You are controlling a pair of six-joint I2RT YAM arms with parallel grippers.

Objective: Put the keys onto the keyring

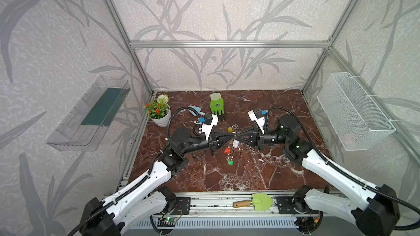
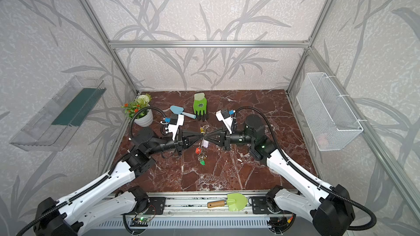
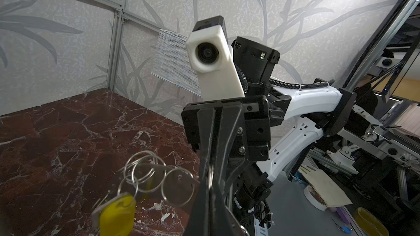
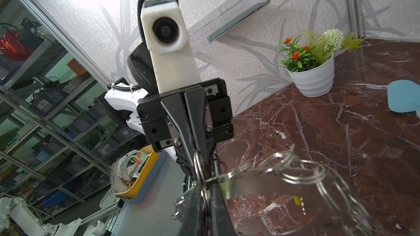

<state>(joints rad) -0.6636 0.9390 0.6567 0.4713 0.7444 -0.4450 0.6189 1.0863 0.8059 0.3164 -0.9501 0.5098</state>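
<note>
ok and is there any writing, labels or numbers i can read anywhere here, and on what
No text can be read in any view.
Glove: dark round print, too small to read.
Black arm joint: small white marking, blurred.
Storage bins: white labels, blurred.
Yellow key tag: no print shows.

- Keyring (image 4: 256,183) with keys (image 1: 226,150) above mid-table (image 1: 227,178), between left gripper (image 1: 231,136) and right gripper (image 1: 237,136), tips nearly meeting.
- Behind them: scoop (image 2: 179,110), glove (image 1: 217,106); plant pot (image 1: 161,119) back left.
- Trowel (image 1: 261,201) on front rail.
- Basket (image 1: 354,112) on right wall, tray (image 1: 91,114) on left wall.
</note>
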